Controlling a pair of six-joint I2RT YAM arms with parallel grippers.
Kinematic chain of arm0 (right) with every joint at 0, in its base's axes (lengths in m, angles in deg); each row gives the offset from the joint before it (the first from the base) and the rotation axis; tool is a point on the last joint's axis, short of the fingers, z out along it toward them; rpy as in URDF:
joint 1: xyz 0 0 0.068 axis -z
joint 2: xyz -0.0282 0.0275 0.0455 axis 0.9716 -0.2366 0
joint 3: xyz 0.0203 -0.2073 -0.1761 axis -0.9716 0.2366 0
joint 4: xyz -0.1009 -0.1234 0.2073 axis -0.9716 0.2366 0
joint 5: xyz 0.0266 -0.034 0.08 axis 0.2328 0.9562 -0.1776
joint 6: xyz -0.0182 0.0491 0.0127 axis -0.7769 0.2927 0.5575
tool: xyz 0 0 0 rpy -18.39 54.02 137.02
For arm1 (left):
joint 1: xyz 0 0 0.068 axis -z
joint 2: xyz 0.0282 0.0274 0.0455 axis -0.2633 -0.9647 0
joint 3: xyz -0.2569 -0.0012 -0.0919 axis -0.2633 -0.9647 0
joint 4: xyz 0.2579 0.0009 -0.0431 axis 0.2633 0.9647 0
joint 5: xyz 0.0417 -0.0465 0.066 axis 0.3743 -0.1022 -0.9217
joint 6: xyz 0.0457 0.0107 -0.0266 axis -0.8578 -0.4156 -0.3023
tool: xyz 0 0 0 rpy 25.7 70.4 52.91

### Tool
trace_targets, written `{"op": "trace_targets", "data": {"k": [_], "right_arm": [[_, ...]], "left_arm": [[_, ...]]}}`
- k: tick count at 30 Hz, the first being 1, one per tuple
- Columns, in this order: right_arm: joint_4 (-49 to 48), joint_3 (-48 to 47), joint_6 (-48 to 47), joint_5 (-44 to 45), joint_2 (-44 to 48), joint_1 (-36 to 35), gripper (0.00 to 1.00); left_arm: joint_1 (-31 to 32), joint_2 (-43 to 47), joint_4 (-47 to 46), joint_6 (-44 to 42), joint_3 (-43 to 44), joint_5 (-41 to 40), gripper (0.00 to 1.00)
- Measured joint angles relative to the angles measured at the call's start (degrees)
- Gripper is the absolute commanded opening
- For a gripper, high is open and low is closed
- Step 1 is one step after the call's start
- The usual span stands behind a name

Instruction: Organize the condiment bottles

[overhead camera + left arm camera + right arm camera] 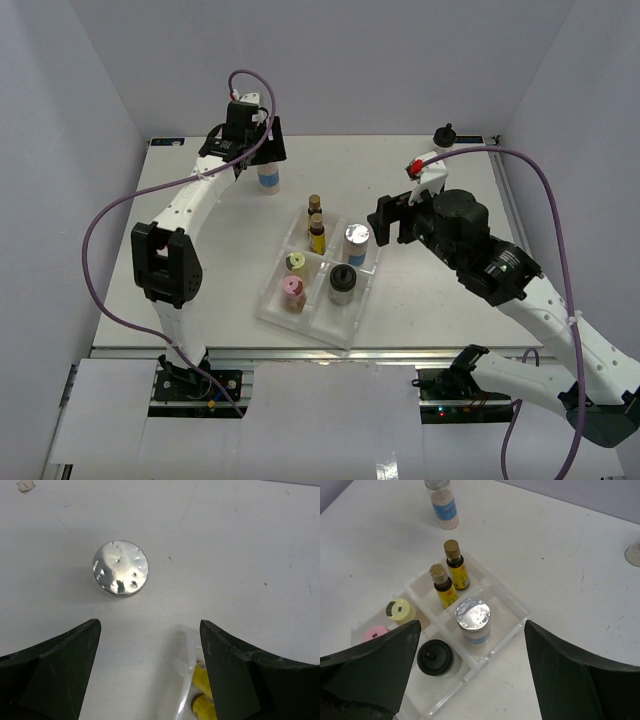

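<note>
I count eight small bottles. Six stand in the clear divided tray (310, 322): two slim amber bottles (445, 587) with yellow labels, one blue-labelled silver-lidded jar (472, 617), one black-capped jar (435, 657), one yellow-capped bottle (400, 611) and one pink-capped bottle (376, 632). On the surface (440, 300) stand a second silver-lidded jar (120, 568), below my left tool (149, 625), and a second black-capped jar (444, 135) at the far right. My left tool and my right tool (471, 625) both gape wide and grip nothing.

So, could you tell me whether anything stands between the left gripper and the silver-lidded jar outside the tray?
Nothing visible does. The left gripper is open above the table, and only bare surface shows between it and the silver-lidded jar. The tray's corner sits back between the fingers, on the side away from the jar.
</note>
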Motion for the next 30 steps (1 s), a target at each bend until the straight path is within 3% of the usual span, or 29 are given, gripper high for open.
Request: {"op": "trace_targets", "data": {"k": [9,23,26,27,28,30], "right_arm": [[0.92,2.39,-1.79,0.20,6.44,0.00,0.93],[-0.34,5.13,-2.85,1.17,7.80,0.00,0.93],[-0.62,5.16,-2.88,1.55,7.80,0.00,0.93],[-0.80,5.20,-2.88,1.70,7.80,0.00,0.93],[-0.97,5.23,-2.88,1.78,7.80,0.00,0.93],[-1.27,5.28,-2.90,1.92,7.80,0.00,0.93]], "left_arm": [[-1.66,-13.17,0.25,-5.02,10.84,-2.80,0.86],[-1.98,-17.73,0.58,-6.86,13.08,-3.35,0.84],[-1.98,-17.85,0.52,-6.99,13.08,-3.38,0.78],[-1.98,-17.87,0.47,-6.95,13.08,-3.39,0.66],[-1.98,-17.89,0.42,-7.07,13.08,-3.40,0.63],[-1.98,-17.90,0.38,-7.15,13.08,-3.42,0.38]]}}
